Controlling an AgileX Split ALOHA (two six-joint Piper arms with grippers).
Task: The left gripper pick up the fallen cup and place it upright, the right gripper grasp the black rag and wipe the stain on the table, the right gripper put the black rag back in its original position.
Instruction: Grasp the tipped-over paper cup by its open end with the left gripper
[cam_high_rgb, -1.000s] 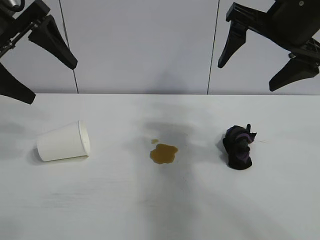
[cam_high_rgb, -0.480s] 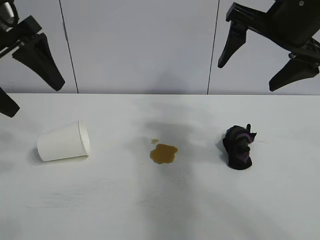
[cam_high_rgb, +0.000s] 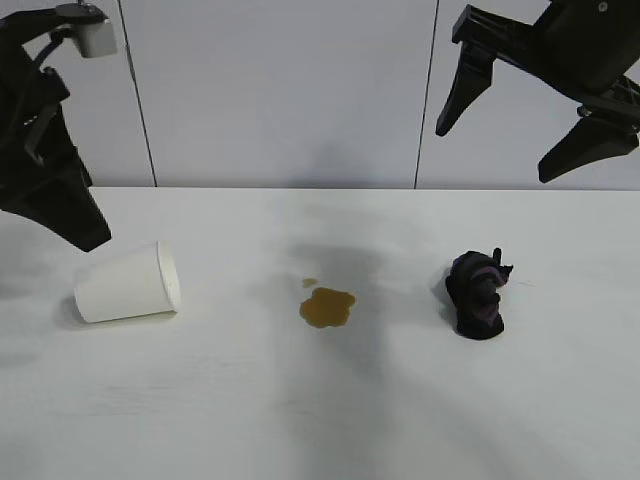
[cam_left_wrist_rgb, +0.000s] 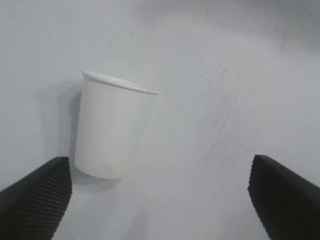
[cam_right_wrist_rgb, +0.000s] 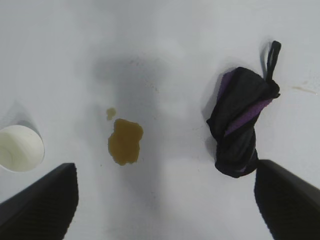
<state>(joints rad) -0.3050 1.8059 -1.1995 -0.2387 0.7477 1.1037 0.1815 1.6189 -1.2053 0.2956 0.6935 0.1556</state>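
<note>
Nothing is done as we see it: paper cup (cam_high_rgb: 127, 283) on its side, stain (cam_high_rgb: 327, 307) unwiped, black rag (cam_high_rgb: 477, 294) untouched, both grippers, left gripper (cam_left_wrist_rgb: 160, 200) and right gripper (cam_right_wrist_rgb: 165, 200), spread wide and empty.

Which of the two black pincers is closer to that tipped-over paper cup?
The left pincer. It hangs open above and to the left of the cup, which lies on its side at the table's left end. The right pincer is high up over the far end, above the black rag.

Behind my matte white surface (cam_high_rgb: 330, 420) stands a pale grey panelled wall (cam_high_rgb: 290, 90), split by two thin dark vertical seams; soft shadows fall mid-surface.
</note>
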